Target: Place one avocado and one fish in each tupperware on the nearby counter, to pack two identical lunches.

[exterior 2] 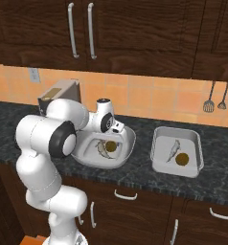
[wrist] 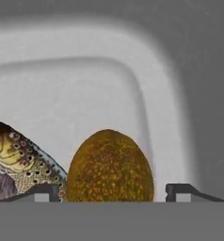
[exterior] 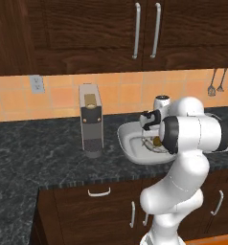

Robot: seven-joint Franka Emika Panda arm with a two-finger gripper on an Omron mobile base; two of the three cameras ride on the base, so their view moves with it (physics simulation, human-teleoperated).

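Between my fingertips (wrist: 43, 192), right at the near edge of the hand view, sits the avocado (wrist: 110, 165), upright on the floor of the near tupperware (wrist: 85, 80). My gripper (wrist: 111, 193) stands wide, one tip on each side of the fruit and nothing clasped. Just beside the avocado lies the fish (wrist: 22, 160), head away from me, close to one tip.

Judgement: this reads as a release, so the step is a clean retreat. Lift straight up along the gripper's axis, no sideways drift, so neither tip nudges the avocado or drags the fish. Clear the raised rim before swinging.

Farther along the counter (exterior 2: 216, 184), the second tupperware (exterior 2: 200, 160) already holds a fish (exterior 2: 172, 150) and an avocado (exterior 2: 182, 159), well apart from this one. Both lunches look packed.
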